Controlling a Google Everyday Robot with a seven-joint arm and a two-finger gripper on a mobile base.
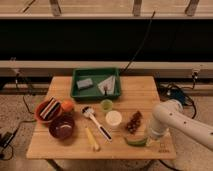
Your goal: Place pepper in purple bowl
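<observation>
The pepper (pixel 136 141) lies flat near the desk's front edge, right of centre. Its long axis runs about parallel to that edge, with the right end lifted slightly toward the back (which end is the tip cannot be told). The purple bowl (pixel 62 127) sits well apart from it, near the front-left corner, just in front of a red bowl (pixel 46 110) and an orange (pixel 67 105).

The white arm (pixel 185 125) enters from the right, bends at a rounded elbow over the desk's right edge and drops steeply. The gripper (pixel 149 138) is at the pepper's right end, largely hidden by the arm, so whether it is released or clenched cannot be told.

The desk (pixel 140 92) is pale wood. A green tray (pixel 75 86) sits at the back centre. A small green cup (pixel 106 104), a white tub (pixel 113 118), a dark cluster (pixel 133 121) and a yellow stick (pixel 91 138) lie mid-desk. Behind runs a dark wall with a pale rail, and the floor is speckled.
</observation>
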